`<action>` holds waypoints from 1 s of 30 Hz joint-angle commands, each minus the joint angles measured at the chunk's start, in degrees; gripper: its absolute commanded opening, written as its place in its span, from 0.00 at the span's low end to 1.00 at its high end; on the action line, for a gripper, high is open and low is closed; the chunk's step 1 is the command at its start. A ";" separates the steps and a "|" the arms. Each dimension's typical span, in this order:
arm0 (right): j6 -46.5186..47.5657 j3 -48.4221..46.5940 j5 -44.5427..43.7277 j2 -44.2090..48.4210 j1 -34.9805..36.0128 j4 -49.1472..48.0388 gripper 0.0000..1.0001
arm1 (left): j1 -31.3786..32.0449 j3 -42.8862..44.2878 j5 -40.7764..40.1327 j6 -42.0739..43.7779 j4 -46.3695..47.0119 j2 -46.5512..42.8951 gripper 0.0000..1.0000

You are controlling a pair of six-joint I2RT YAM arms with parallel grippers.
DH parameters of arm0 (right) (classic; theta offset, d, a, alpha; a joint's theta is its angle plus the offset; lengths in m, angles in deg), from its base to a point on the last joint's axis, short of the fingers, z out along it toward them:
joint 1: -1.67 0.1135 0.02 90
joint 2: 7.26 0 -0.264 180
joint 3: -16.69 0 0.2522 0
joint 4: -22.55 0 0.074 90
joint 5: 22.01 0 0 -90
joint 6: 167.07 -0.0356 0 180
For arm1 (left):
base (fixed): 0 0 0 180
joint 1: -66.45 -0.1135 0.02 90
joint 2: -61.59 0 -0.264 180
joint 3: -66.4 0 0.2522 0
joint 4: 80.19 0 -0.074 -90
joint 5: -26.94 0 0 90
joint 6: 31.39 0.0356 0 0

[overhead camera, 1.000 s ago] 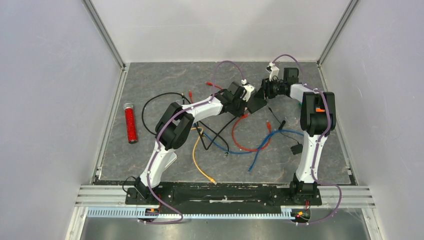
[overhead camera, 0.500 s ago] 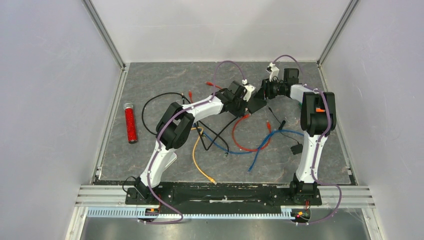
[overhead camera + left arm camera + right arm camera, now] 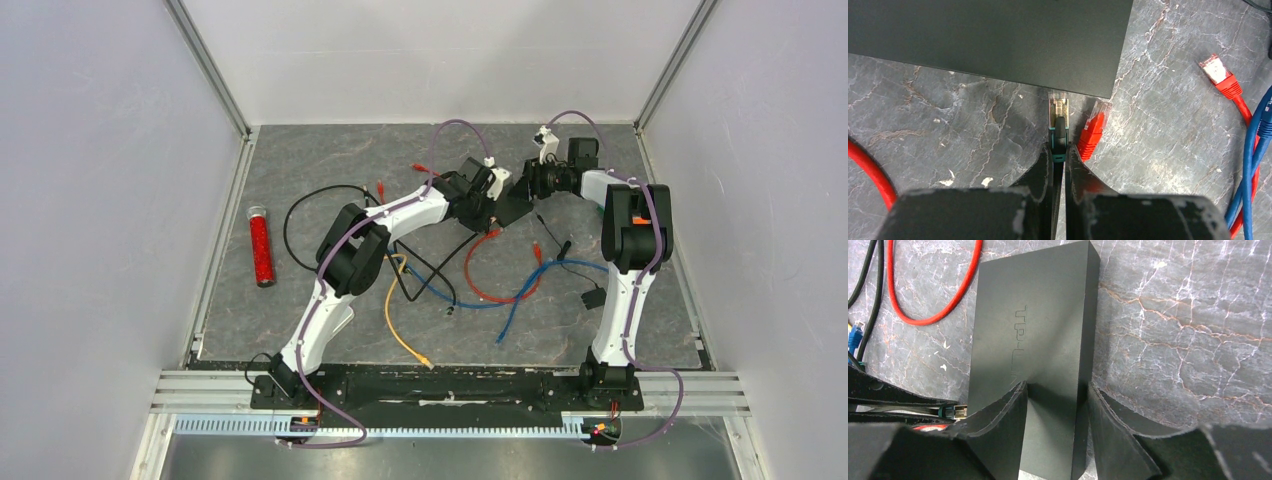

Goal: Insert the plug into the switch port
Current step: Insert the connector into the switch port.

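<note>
Right tool (image 3: 1055, 392) straddles one long edge of the switch (image 3: 1033, 325), bracing it on the desk (image 3: 1173, 315) against insertion force. Left tool (image 3: 1058, 152), pinched narrow on the plug (image 3: 1058, 112), holds it nose-first at the switch's near edge; not yet seated.

Red connector (image 3: 1094, 131) just right of my left gripper (image 3: 1058, 155); blue cables (image 3: 1255, 150) farther right; red tube (image 3: 261, 245), perhaps glitter-filled, well to the left.

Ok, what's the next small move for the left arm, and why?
Probably ease the left gripper straight forward: its plug tip sits at the switch edge, not visibly seated, while the right gripper braces the switch body.
</note>
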 commanded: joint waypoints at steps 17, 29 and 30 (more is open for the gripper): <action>-0.16 4.53 6.10 2.24 0.84 4.72 0.49 | -1.24 2.32 5.60 -4.98 -2.42 5.02 0.02; -1.17 6.61 6.80 2.64 0.78 4.71 0.48 | -1.34 1.10 5.19 -5.57 -0.90 5.53 0.02; -1.36 6.92 6.91 2.54 0.84 4.78 0.48 | -1.34 1.46 4.52 -5.33 -0.85 5.79 0.02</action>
